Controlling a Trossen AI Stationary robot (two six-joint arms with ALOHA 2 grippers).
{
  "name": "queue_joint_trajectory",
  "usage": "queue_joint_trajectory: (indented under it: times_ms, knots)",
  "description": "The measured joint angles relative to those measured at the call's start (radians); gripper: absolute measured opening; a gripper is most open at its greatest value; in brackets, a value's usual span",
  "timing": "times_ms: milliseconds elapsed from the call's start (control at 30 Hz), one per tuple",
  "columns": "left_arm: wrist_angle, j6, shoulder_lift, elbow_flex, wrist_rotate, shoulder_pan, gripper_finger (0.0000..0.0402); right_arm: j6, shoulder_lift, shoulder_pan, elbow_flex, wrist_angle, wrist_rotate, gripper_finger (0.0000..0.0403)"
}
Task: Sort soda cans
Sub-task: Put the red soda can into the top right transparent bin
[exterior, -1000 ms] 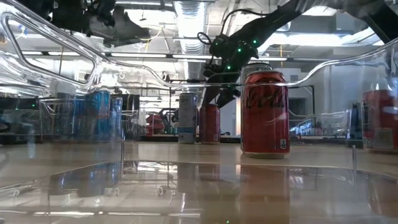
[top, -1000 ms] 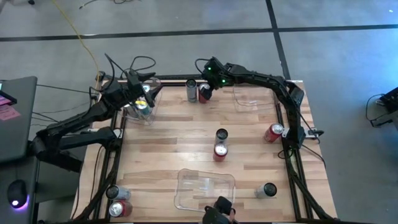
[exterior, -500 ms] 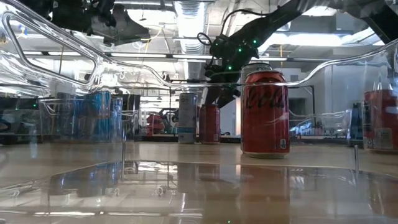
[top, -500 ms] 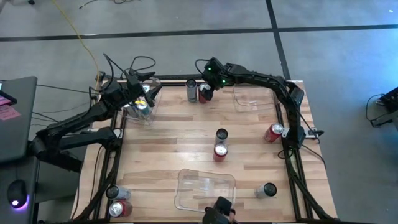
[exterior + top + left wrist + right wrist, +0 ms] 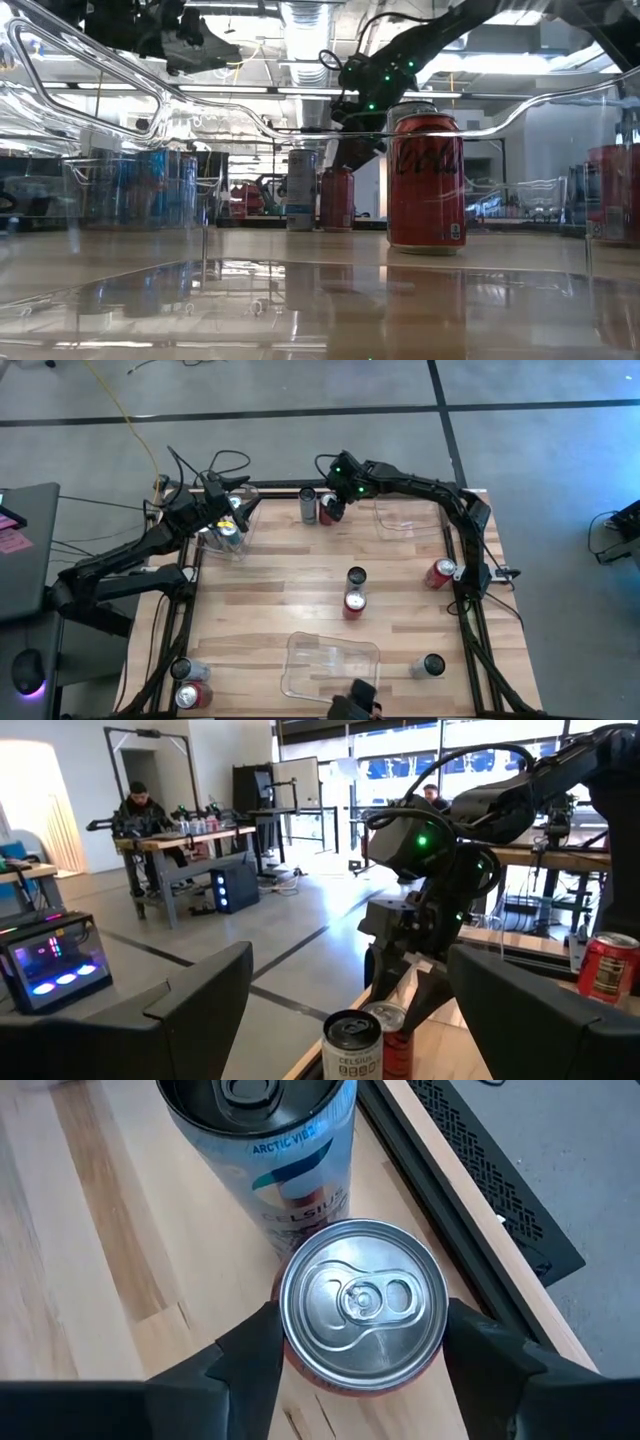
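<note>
Right gripper (image 5: 362, 1355) fingers have been closing in, now touching the red can (image 5: 362, 1302); left gripper (image 5: 226, 520) hanging open over bin (image 5: 243, 547).

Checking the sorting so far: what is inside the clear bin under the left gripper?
The clear bin holds silver-blue cans; the left gripper, hovering above, covers part of them, so the count is unclear.

The table (image 5: 300, 590) is pale wood planking, smooth and varnished enough to mirror things in the low view. The bins (image 5: 330, 663) are clear glossy plastic. The red can (image 5: 362, 1306) at the far edge has a bright brushed-metal top; the silver-blue can (image 5: 270, 1155) touching it has a shiny printed metal wall. Both arms (image 5: 430, 490) look matt black.
</note>
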Motion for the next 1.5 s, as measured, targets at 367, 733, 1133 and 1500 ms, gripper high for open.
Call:
queue_joint_trajectory:
  times_ms: [367,733,1133,1500]
  knots:
    - [-0.017,-0.001,0.000,0.000,0.000,0.000,0.0332,-0.001,-0.053,0.010,-0.005,-0.139,0.000,0.0245]
    - [-0.018,-0.008,0.000,0.000,0.000,0.000,0.0332,0.022,-0.146,0.046,-0.006,-0.277,-0.005,0.0244]
    - [-0.042,-0.007,0.000,0.000,0.000,0.000,0.0332,0.079,-0.143,0.077,-0.062,-0.329,0.030,0.0244]
    - [-0.041,-0.005,0.000,0.000,0.000,0.000,0.0332,0.098,-0.148,0.106,-0.089,-0.304,0.037,0.0252]
